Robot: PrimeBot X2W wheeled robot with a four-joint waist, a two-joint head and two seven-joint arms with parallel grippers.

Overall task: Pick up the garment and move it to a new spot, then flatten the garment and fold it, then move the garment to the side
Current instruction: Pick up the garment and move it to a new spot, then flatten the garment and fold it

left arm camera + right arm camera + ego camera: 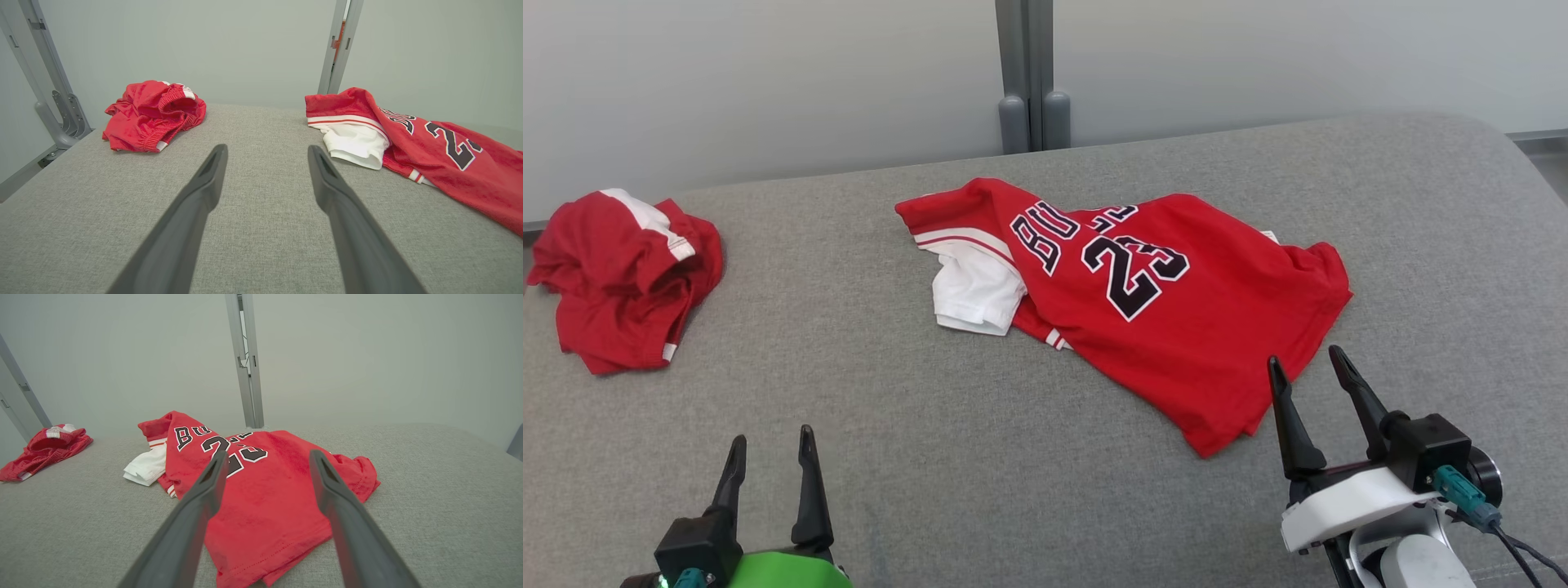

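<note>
The garment [1168, 318], a red jersey with black number 23 and a white sleeve, lies rumpled at the middle of the grey surface; it also shows in the left wrist view [449, 163] and the right wrist view [265, 490]. My right gripper [1305, 367] hovers open just off the jersey's near right hem, its fingers [196, 506] framing the red cloth. Down at the near left, my left gripper [770, 447] stands open and apart from the jersey, with only grey fabric between its fingers [204, 188].
A second red garment [625, 273] [153, 114] sits bunched at the far left of the grey padded surface [931, 425], seen too from the left wrist. A grey post [1029, 73] rises behind against the pale wall. The surface's right edge curves off.
</note>
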